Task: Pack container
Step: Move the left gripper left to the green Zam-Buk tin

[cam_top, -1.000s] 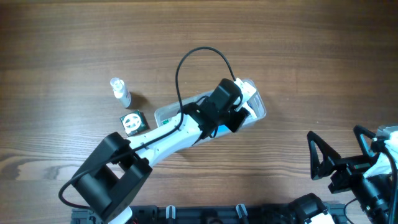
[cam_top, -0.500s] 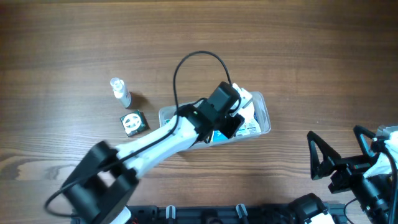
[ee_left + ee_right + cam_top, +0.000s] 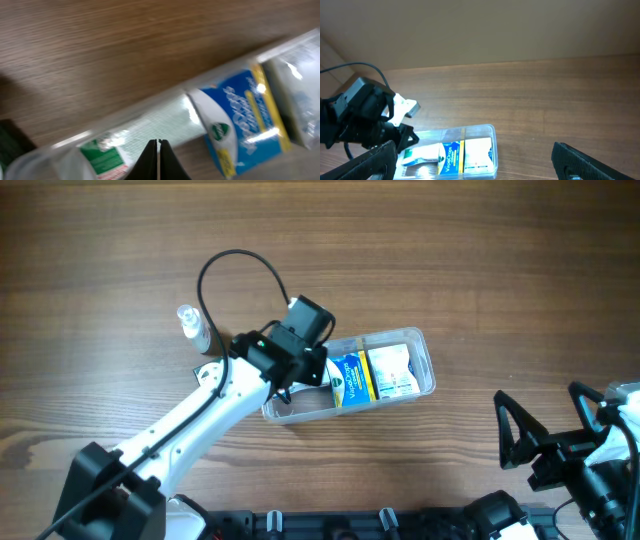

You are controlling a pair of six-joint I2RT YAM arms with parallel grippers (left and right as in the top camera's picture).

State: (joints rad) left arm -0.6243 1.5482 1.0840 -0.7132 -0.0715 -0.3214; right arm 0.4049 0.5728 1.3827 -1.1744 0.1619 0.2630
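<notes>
The clear container [image 3: 425, 362] lies at the table's middle. It holds a blue VapoDrops box [image 3: 350, 378], a white box [image 3: 392, 372] at its right end and a green-and-white tube [image 3: 102, 156] at its left end. My left gripper [image 3: 300, 375] hovers over the container's left end. In the left wrist view its jaws [image 3: 158, 143] are shut with nothing between them, just above the green-and-white tube, and the blue box [image 3: 242, 117] lies to the right. My right gripper [image 3: 545, 420] is open and empty at the near right, apart from the container [image 3: 492, 131].
A small clear spray bottle [image 3: 192, 326] stands left of the container. A small black box [image 3: 198, 369] next to it is mostly hidden under my left arm. My left arm's cable [image 3: 235, 258] loops above the wrist.
My left gripper has drawn back from the container's right end to its left end, uncovering the blue and white boxes. The container has turned more level. The right arm has not moved.
</notes>
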